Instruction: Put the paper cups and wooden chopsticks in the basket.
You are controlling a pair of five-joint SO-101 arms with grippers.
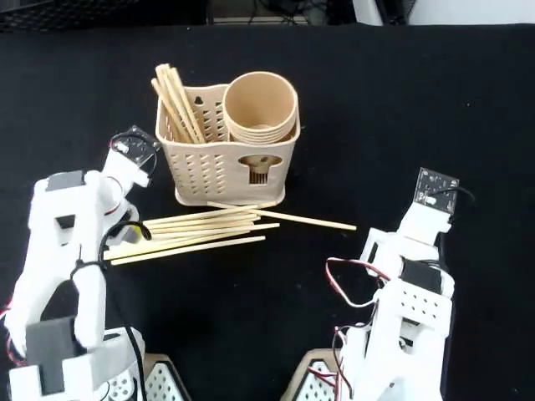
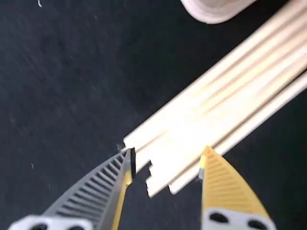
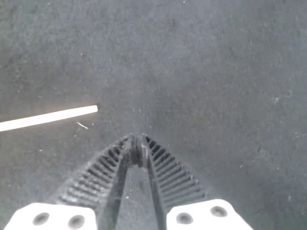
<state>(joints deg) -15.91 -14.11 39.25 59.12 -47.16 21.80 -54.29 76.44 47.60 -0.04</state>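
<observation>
Straddling the blunt ends of a loose bundle of pale, straight wooden chopsticks on the black cloth table, the left tool stands partly open, gripping nothing. Nested tan paper cups and more sticks sit in the beige perforated plastic basket. The right tool, ribbed fingers pressed together, holds nothing.
</observation>
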